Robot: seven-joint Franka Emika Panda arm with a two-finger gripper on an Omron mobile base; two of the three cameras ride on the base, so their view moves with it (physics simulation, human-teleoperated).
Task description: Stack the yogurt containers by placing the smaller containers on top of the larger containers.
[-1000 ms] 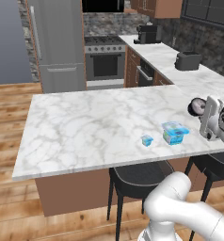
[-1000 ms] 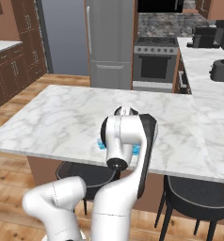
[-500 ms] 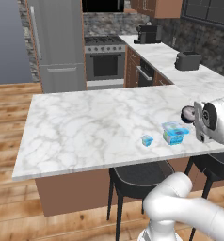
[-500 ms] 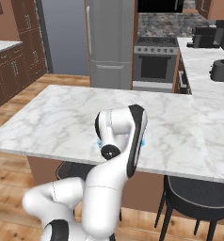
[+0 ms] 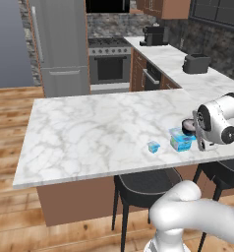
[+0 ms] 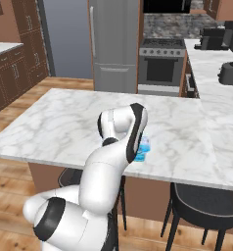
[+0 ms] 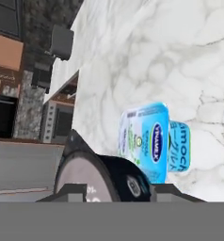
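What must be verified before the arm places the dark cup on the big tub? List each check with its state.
1. Dark cup sits between the fingertips of the gripper: ok in the hand view.
2. Jaws closed firmly on the dark cup: cannot tell; the contact is not visible.
3. Big light-blue tub upright on the counter with nothing on its top: ok.
4. Tub close to the cup, so the carry is short: ok; the cup is already held in the air at the tub's top.
5. Tiny light-blue cup out of the way: ok; it stands apart, on the tub's far side from the gripper.
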